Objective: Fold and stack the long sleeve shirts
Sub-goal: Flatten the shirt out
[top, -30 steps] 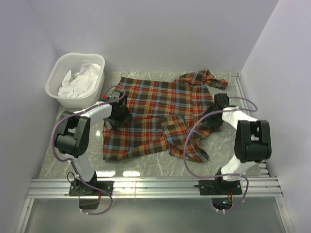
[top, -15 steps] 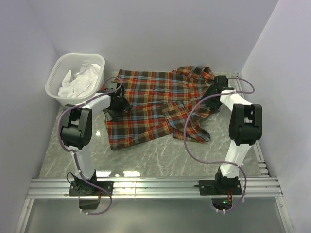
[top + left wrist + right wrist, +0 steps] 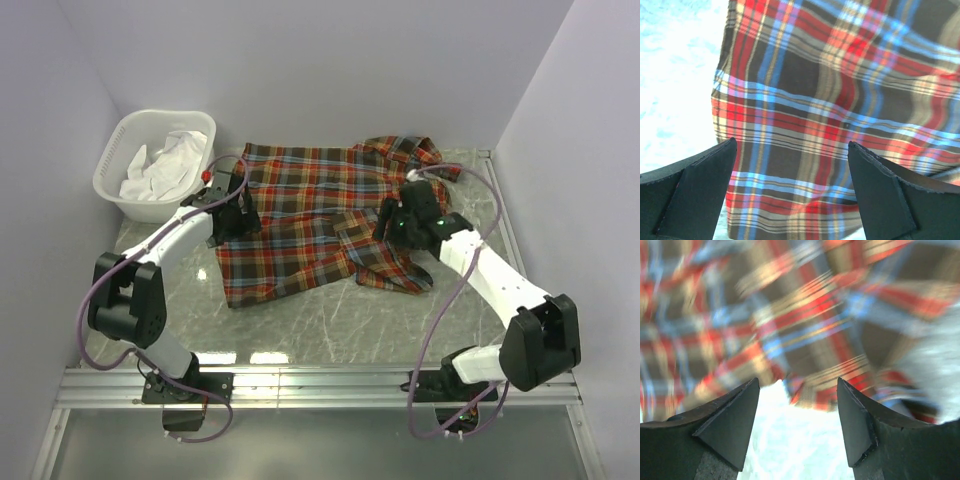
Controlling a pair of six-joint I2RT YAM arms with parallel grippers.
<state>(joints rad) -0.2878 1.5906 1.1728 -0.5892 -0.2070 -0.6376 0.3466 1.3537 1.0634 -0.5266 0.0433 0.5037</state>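
Note:
One plaid long sleeve shirt (image 3: pixel 310 215) in red, orange, blue and brown lies spread on the marble table, collar at the far right. My left gripper (image 3: pixel 238 215) hovers over the shirt's left edge. In the left wrist view the gripper (image 3: pixel 791 143) is open above the plaid cloth (image 3: pixel 840 75), with nothing between its fingers. My right gripper (image 3: pixel 397 225) hangs over the shirt's rumpled right part. The right wrist view is blurred: that gripper (image 3: pixel 798 381) is open, with bare table between its fingers and the shirt's edge (image 3: pixel 790 315) just beyond.
A white laundry basket (image 3: pixel 107 155) holding white cloth (image 3: pixel 165 165) stands at the far left corner, close to my left arm. Walls close in the table on three sides. A metal rail (image 3: pixel 320 385) runs along the near edge.
The shirt slid toward the far wall about a second ago. Since then my right arm has swung from the shirt's far right corner inward over its right part. The left gripper stays at the left edge.

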